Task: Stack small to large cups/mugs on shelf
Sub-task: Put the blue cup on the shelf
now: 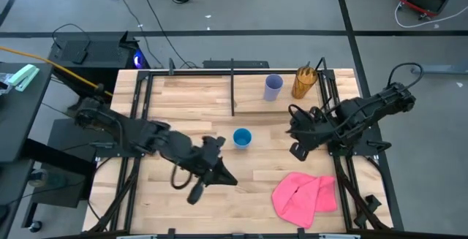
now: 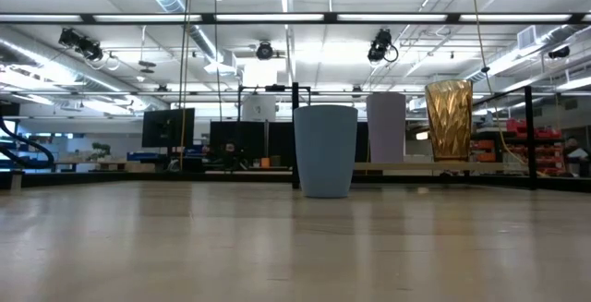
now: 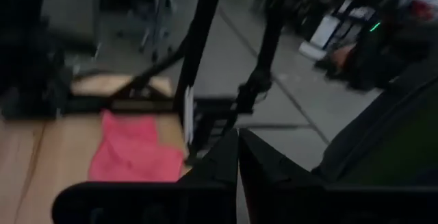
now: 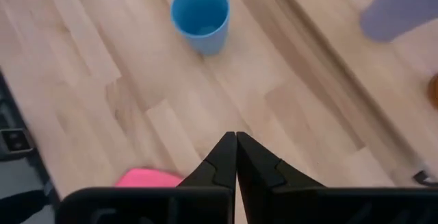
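Observation:
Three cups stand upright on their bases, two on the wooden shelf [image 1: 183,100] and the blue one on the table. The short blue cup [image 1: 242,137] is in the middle and also shows in the right wrist view [image 4: 200,15]. The lavender cup [image 1: 273,87] and the amber cup [image 1: 304,82] are at the far right. In the low view the blue cup [image 2: 325,151] is nearest, with the lavender cup [image 2: 386,127] and amber cup [image 2: 449,120] behind it. My left gripper [image 1: 228,177] is shut and empty, on the near left of the blue cup. My right gripper [image 1: 292,131] is shut and empty, to the right of the blue cup.
A pink cloth [image 1: 305,197] lies crumpled at the near right of the table; it also shows in the left wrist view [image 3: 133,152]. A thin black divider post [image 1: 232,85] stands at the far middle. Black frame rails run along the table's left and right sides.

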